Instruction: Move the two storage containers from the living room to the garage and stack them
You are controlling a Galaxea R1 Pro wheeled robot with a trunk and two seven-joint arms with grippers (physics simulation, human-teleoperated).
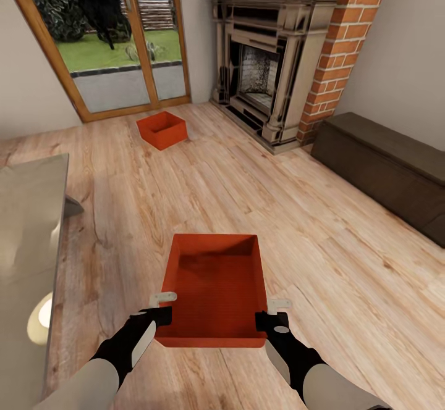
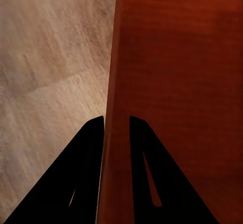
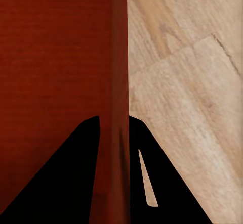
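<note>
A red-orange lidless storage container (image 1: 213,289) sits right in front of me over the light wood plank floor of the living room. My left gripper (image 1: 162,308) is shut on its left wall, and in the left wrist view the wall (image 2: 116,82) runs between the two black fingers (image 2: 86,173). On the other side, my right gripper (image 1: 272,312) is shut on the right wall (image 3: 119,82), again with one finger on each face. A second identical storage container (image 1: 162,129) rests on the floor farther off, near the glass door.
A brick fireplace (image 1: 278,58) stands at the back right. A dark low bench (image 1: 383,163) lines the right wall. A glass table edge (image 1: 31,225) is close on my left. A wood-framed glass door (image 1: 117,39) opens onto a garden.
</note>
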